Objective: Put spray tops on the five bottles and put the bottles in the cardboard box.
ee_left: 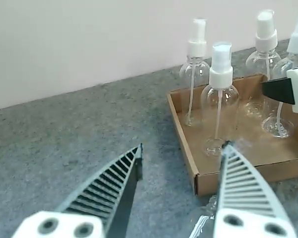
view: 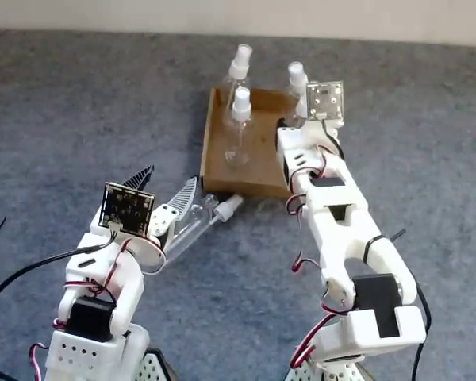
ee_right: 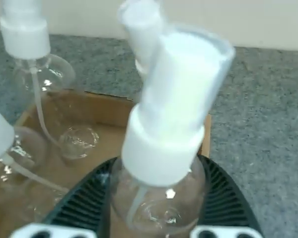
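A shallow cardboard box (view: 211,139) sits mid-table. Clear bottles with white spray tops stand in it: one at the far left corner (view: 239,70) and one in the middle (view: 239,123). My right gripper (view: 298,119) is over the box's right side, shut on a topped bottle (ee_right: 161,148), fingers (ee_right: 79,208) hugging its body. Behind it stands another topped bottle (ee_right: 139,29). An untopped bottle (view: 206,216) lies on the carpet by the box's near left corner. My left gripper (ee_left: 183,148) is open beside it, holding nothing.
Grey carpet covers the table, with free room left of the box (ee_left: 181,130) and along the far side. A pale wall (ee_left: 89,39) runs behind. Cables trail from both arm bases near the front edge.
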